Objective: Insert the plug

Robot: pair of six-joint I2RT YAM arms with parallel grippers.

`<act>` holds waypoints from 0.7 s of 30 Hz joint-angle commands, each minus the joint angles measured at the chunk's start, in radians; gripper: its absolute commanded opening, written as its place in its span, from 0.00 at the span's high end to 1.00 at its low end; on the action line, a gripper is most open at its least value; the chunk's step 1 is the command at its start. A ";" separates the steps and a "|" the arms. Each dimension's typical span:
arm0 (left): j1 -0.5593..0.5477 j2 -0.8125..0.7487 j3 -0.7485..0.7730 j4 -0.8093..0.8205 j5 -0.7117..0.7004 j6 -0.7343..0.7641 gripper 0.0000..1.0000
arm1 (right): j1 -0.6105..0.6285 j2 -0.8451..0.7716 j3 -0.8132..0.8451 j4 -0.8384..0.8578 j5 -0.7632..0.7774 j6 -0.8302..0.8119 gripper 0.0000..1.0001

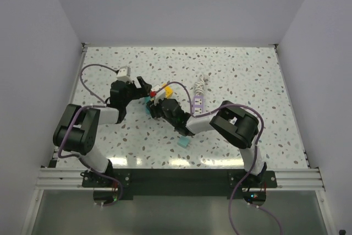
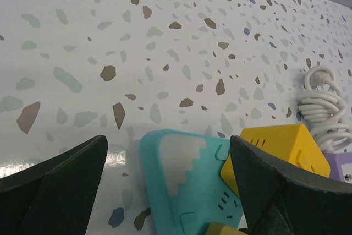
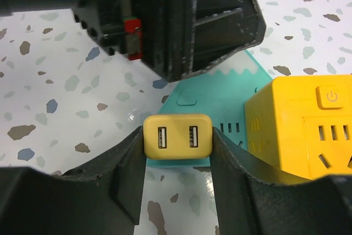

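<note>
My right gripper [image 3: 177,142] is shut on a yellow two-port USB charger plug [image 3: 177,135] and holds it over the near end of a teal power strip [image 3: 231,89]. A yellow cube socket [image 3: 300,127] sits on the strip just right of the plug. My left gripper [image 2: 168,149] is open, its jaws either side of the teal strip's end [image 2: 181,180], not touching it. The yellow cube [image 2: 272,147] and the plug's edge [image 2: 225,229] show beside its right finger. In the top view both grippers [image 1: 142,87] [image 1: 157,103] meet over the strip [image 1: 147,105].
A coiled white cable [image 2: 322,108] and a purple power strip [image 2: 340,168] lie right of the yellow cube; they also show in the top view [image 1: 198,102]. A small teal piece [image 1: 183,142] lies near the right arm. The left gripper's body [image 3: 181,20] hangs just beyond the plug.
</note>
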 commanded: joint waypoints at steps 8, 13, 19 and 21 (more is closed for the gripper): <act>0.024 0.167 0.106 0.115 0.062 -0.050 0.11 | -0.003 0.045 -0.076 -0.320 -0.070 0.023 1.00; 0.025 0.212 0.137 0.126 0.073 -0.059 0.26 | -0.003 0.034 -0.086 -0.320 -0.069 0.025 1.00; 0.027 0.266 0.160 0.129 0.107 -0.061 0.56 | -0.003 0.026 -0.086 -0.329 -0.060 0.028 1.00; 0.028 0.270 0.157 0.129 0.113 -0.063 0.66 | -0.005 0.025 -0.082 -0.339 -0.049 0.028 1.00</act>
